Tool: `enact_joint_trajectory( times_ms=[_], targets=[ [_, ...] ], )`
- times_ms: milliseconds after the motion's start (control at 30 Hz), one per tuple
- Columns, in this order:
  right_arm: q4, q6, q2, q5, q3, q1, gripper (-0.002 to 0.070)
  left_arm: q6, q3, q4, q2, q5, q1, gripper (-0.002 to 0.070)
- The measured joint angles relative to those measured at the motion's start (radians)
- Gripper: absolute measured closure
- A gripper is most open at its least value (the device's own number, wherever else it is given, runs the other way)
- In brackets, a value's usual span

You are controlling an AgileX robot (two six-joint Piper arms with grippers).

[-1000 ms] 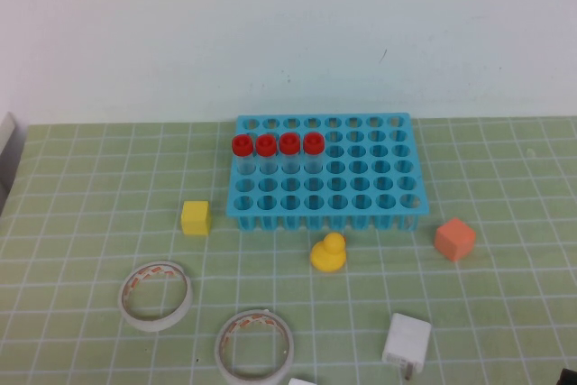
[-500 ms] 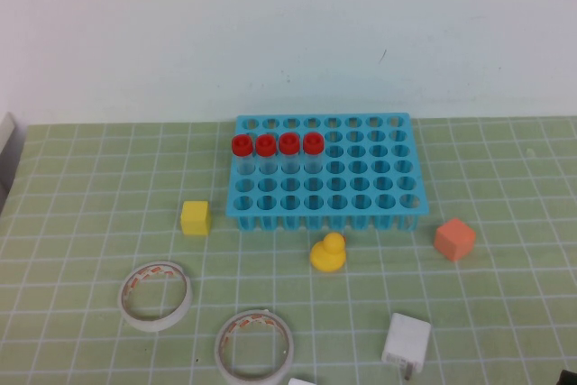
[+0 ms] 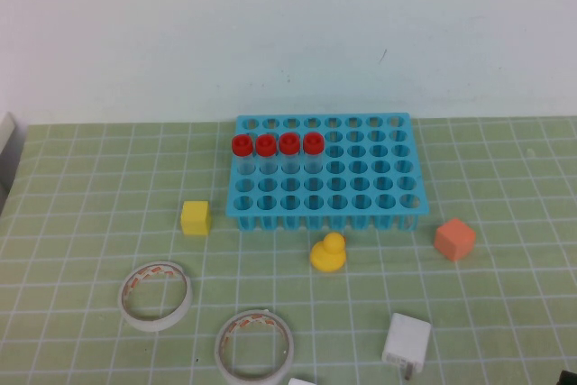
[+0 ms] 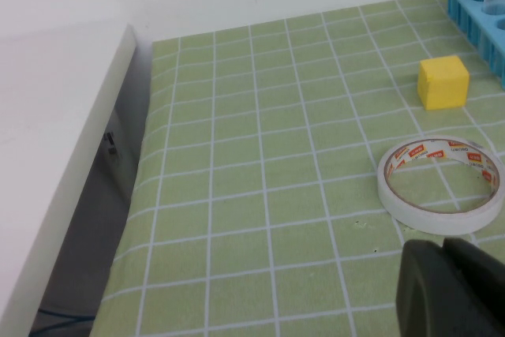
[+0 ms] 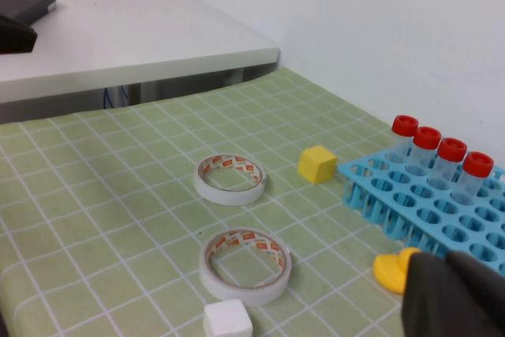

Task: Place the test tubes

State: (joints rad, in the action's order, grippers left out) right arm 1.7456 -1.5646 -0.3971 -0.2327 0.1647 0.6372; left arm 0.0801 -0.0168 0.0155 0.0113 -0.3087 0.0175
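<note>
A blue test tube rack stands at the middle back of the green mat. Several red-capped test tubes stand upright in a row in its second row from the back, on the left side. My left gripper is shut on nothing, low over the mat near a tape roll; it lies outside the high view. My right gripper is shut and empty, at the front right corner of the high view, well away from the yellow duck and the rack. Only a dark corner of it shows in the high view.
On the mat lie a yellow cube, a yellow duck, an orange cube, two tape rolls and a white block. A white shelf borders the mat's left edge.
</note>
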Motion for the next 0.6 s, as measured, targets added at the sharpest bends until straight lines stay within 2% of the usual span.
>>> enact_joint_trajectory(
  times_ms=[600],
  targets=[
    [0.000,0.000,0.000,0.000,0.000,0.000,0.0678,0.007,0.000,0.000,0.000,0.000,0.000,0.0675]
  ],
)
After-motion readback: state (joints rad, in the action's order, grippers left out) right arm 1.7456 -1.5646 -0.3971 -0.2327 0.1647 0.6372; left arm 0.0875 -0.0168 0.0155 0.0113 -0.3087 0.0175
